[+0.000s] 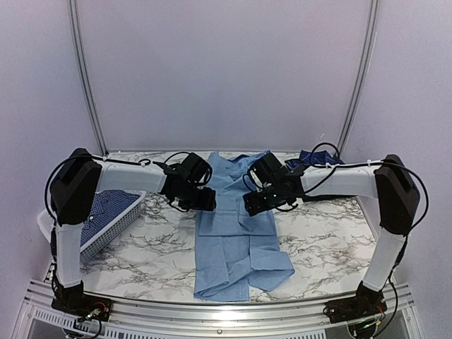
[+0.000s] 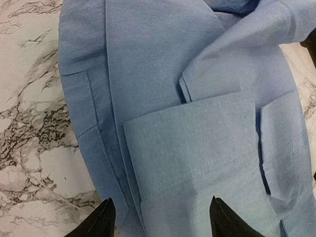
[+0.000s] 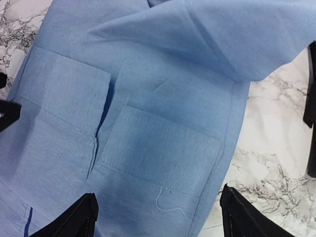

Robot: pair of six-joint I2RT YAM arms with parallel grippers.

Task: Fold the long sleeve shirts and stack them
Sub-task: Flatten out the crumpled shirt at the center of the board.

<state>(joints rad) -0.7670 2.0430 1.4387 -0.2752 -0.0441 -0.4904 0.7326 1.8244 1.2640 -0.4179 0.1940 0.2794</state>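
Note:
A plain light blue long sleeve shirt lies lengthwise on the marble table, both sleeves folded in over its body. My left gripper hovers over the shirt's left edge and my right gripper over its right edge. In the left wrist view the gripper is open above a folded cuff with nothing between its fingers. In the right wrist view the gripper is open above the other cuff, also empty. A blue-and-white check shirt lies in a basket at the left. A dark navy shirt is bunched at the back right.
The white mesh basket stands at the table's left edge. Bare marble table shows on either side of the light blue shirt. A wall closes the back of the table.

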